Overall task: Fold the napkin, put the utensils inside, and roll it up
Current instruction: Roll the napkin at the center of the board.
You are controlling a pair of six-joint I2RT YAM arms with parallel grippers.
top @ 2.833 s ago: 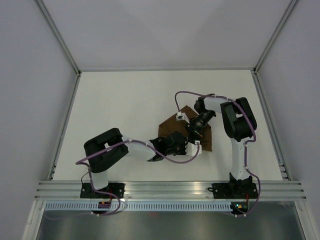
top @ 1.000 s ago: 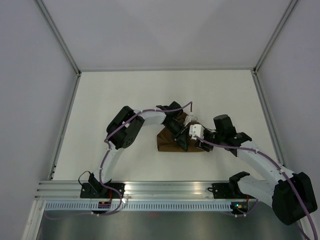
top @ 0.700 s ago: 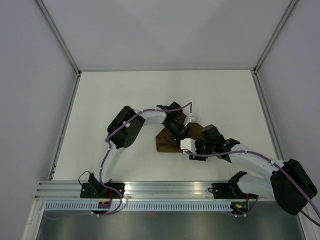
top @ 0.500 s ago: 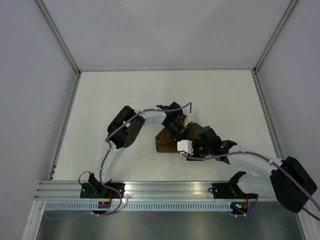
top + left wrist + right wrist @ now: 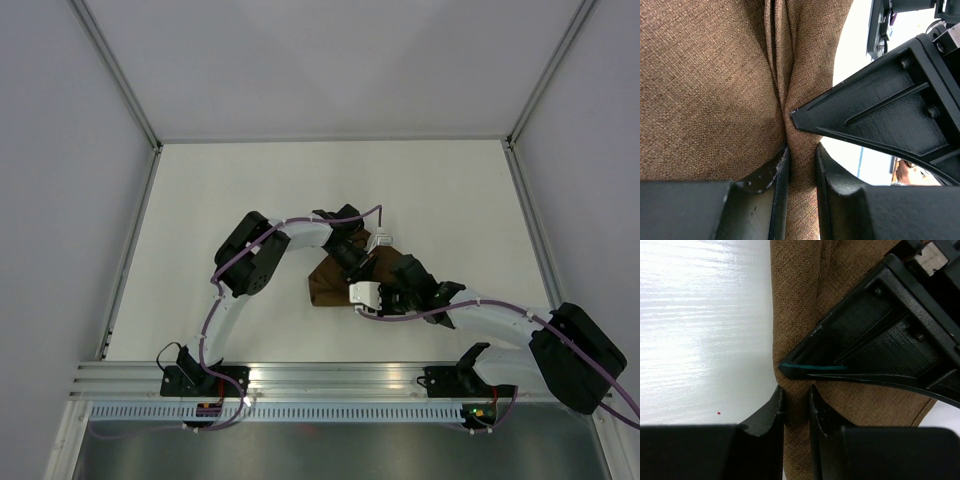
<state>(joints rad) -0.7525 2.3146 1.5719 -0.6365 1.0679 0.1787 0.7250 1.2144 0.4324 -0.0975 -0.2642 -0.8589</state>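
Pinching napkin (image 5: 705,90): left gripper (image 5: 801,165); right gripper (image 5: 796,401)

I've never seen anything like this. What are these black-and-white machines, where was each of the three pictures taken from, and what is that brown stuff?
These are two robot arms bolted to a white table: the left arm and the right arm. The wide picture comes from a camera overhead. Each close-up comes from a small camera on one wrist, looking along that arm's own claw. The brown stuff is a cloth napkin lying on the table. In one close-up the left claw pinches a fold of it. In the other, the right claw pinches its edge.
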